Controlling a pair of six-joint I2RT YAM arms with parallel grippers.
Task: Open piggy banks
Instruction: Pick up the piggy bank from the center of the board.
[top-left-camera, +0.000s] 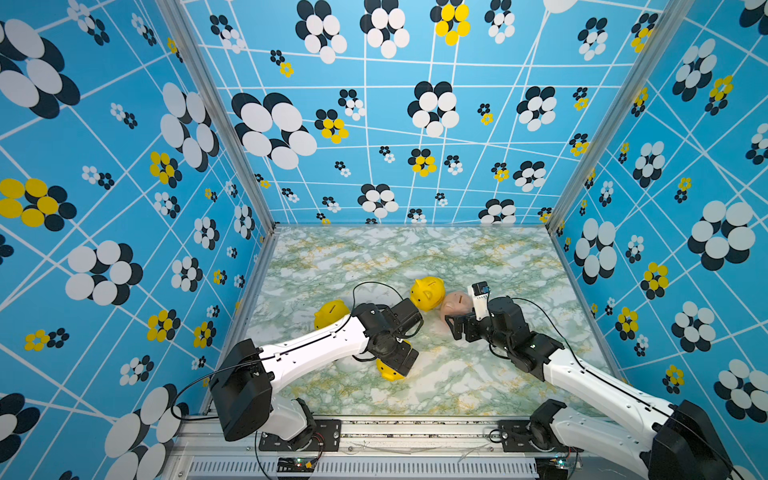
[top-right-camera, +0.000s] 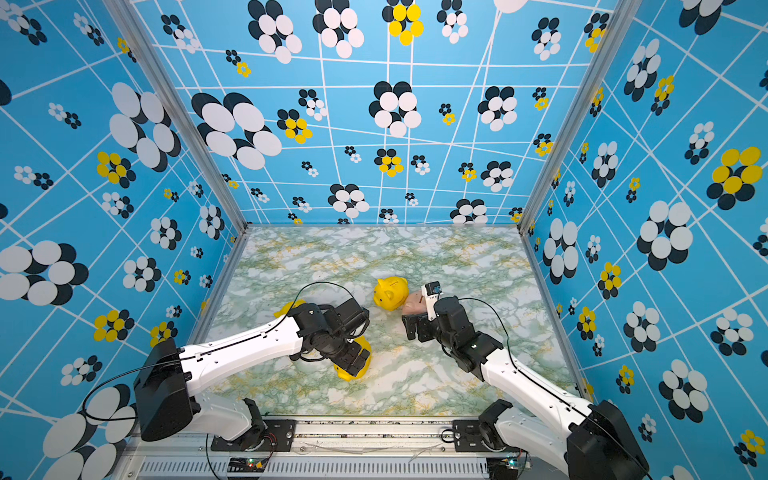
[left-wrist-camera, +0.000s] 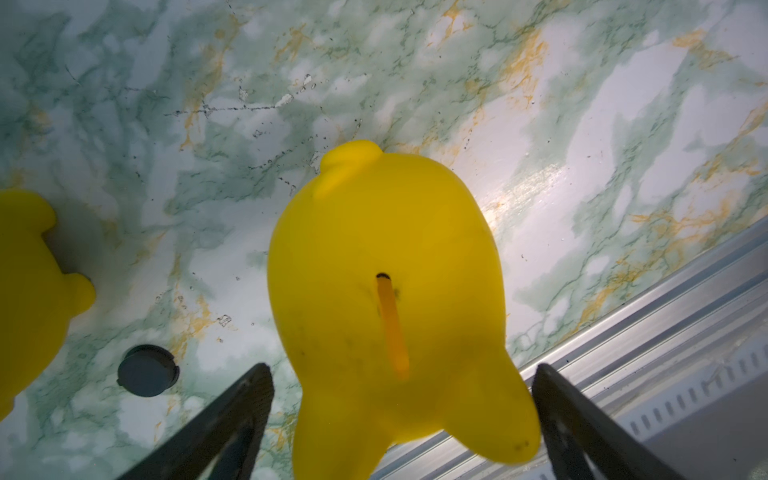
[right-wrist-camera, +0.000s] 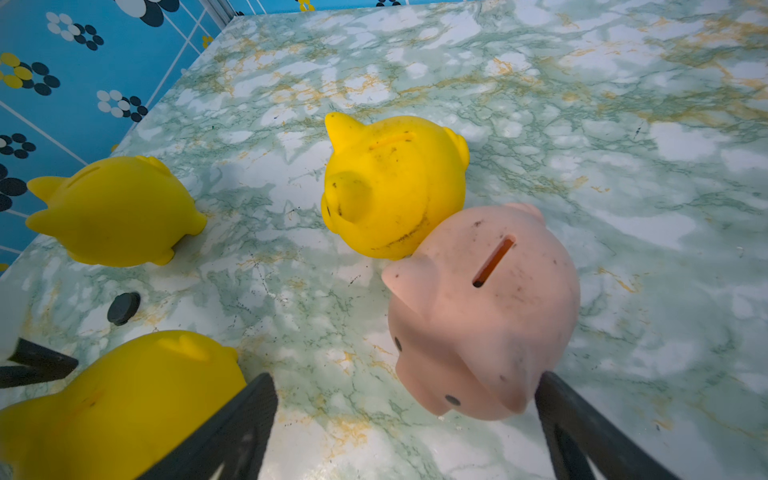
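Tabletop (top-left-camera: 415, 257), marbled green and white, carried all four piggy banks, each standing on its feet with the coin slot uppermost. Belly plugs, if fitted, faced the tabletop and could not be seen.

The left arm (top-left-camera: 316, 351) reached in over the near yellow bank (left-wrist-camera: 386, 291). The right arm (top-left-camera: 582, 374) reached towards the pink bank (right-wrist-camera: 482, 307).

The left hand (left-wrist-camera: 401, 368) was spread wide and held nothing. Its jaws stood one on each side of the near yellow bank, apart from it. The bank's long axis, as shown by its slot (left-wrist-camera: 392, 328), ran straight away from the hand, so the jaws lay across its width. Its eared end appeared to be the end nearer the hand.

The right hand (right-wrist-camera: 405, 376) was likewise wide and empty. The pink bank lay just ahead and partly between its jaws, face towards the hand and long axis pointing away and slightly aslant.

The far yellow bank (right-wrist-camera: 395, 183) touched the pink bank at the ear. The left-side yellow bank (right-wrist-camera: 116, 212) stood apart, near the wall.

One loose black disc (right-wrist-camera: 123, 307) lay flat between the left-side and near yellow banks. It was judged to be a plug already out; from which bank could not be told.

Assessment: each hand was placed over a bank's back, whereas the plug sits beneath. Either bank would need gripping and turning before its plug could be reached.
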